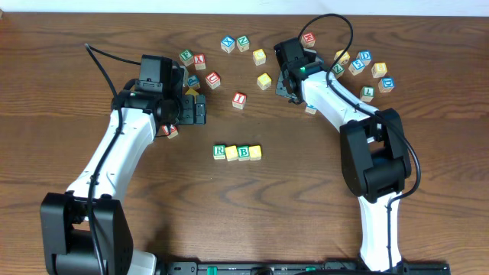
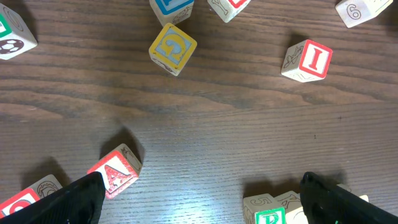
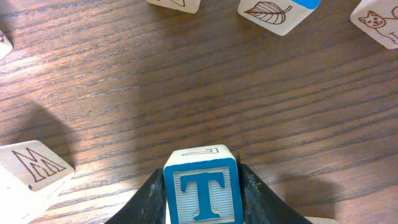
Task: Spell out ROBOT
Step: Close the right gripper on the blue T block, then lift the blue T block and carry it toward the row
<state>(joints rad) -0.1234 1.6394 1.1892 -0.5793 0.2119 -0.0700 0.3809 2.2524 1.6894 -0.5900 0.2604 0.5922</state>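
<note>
Here, right tool point(image 3: 202, 194) clamps the cubic wooden T block point(image 3: 201, 183); left tool point(image 2: 205, 200) gapes wide.

Even, bright light covers the dark brown wooden table point(image 1: 69, 30), sharp overhead, with short soft shadows. The left wrist view has a pale glare patch on the grain at bottom centre, and the left gripper point(image 2: 200, 190) blurs at the corners. In the right wrist view the wooden block with a blue T point(image 3: 200, 190) is crisp; shadow darkens the wood at left.

T block point(image 3: 200, 190), I block point(image 2: 309, 60), perhaps G block point(image 2: 172, 48).
</note>
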